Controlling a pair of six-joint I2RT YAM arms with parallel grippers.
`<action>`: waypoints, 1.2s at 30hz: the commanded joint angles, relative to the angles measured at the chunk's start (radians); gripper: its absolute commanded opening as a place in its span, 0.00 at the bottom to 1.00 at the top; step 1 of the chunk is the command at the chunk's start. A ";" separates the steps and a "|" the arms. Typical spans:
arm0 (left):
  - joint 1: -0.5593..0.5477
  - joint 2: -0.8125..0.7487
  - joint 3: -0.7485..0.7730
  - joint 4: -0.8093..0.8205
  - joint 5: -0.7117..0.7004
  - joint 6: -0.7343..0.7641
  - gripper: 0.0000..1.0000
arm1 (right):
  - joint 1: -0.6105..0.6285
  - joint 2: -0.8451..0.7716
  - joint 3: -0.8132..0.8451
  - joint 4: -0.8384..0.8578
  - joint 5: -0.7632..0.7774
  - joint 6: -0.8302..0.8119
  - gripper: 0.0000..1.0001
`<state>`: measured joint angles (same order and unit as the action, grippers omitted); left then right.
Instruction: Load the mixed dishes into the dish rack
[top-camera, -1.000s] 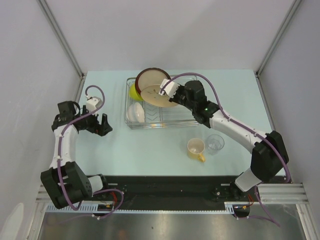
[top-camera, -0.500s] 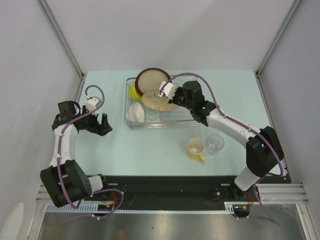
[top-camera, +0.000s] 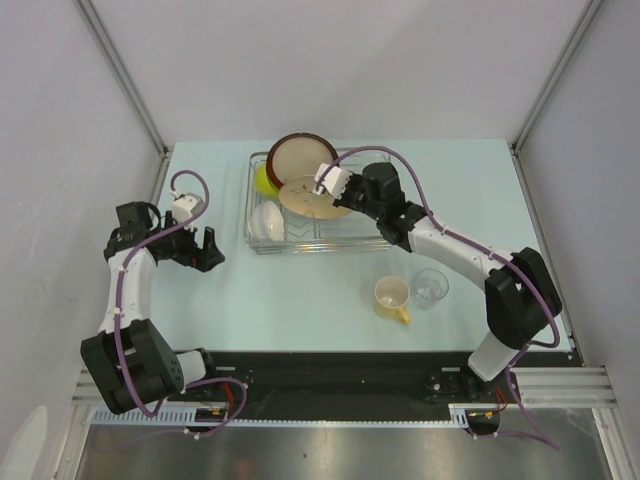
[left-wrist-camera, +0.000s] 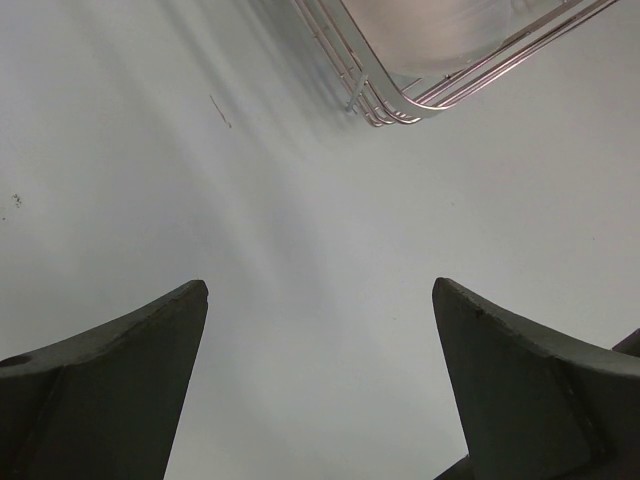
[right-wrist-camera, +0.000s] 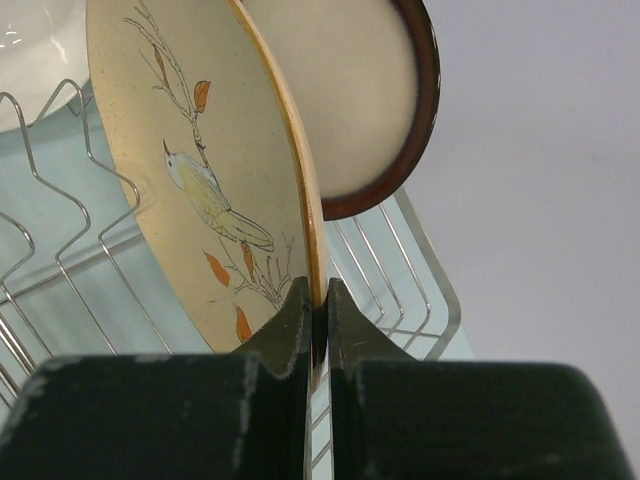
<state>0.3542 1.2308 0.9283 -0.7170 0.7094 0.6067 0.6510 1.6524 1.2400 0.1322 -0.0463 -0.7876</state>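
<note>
Beige and painted with a bird and leaves, the plate (right-wrist-camera: 200, 180) is clamped by its rim in our right pincer (right-wrist-camera: 316, 300). It tilts over the wire dish rack (top-camera: 330, 236), just in front of the red-rimmed plate (top-camera: 300, 155) standing at the far end. We see a green bowl (top-camera: 264, 180) and a white bowl (top-camera: 268, 222) in the rack's left side. Our left pincer (left-wrist-camera: 320, 290) hangs spread apart over the table (top-camera: 300, 290), left of the rack. The yellow mug (top-camera: 391, 296) and clear glass (top-camera: 431, 286) sit side by side on the table.
</note>
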 joint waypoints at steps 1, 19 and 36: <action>-0.004 0.002 0.032 0.002 0.005 0.010 1.00 | 0.065 0.026 0.024 0.132 0.026 -0.073 0.00; -0.004 -0.007 0.018 -0.019 -0.004 0.053 1.00 | 0.159 0.072 0.027 0.202 0.236 -0.249 0.00; -0.004 -0.036 0.035 -0.076 0.002 0.090 1.00 | 0.145 -0.008 0.027 0.254 0.264 -0.067 1.00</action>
<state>0.3542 1.2301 0.9283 -0.7727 0.6849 0.6647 0.8009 1.7329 1.2404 0.2989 0.1898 -0.9154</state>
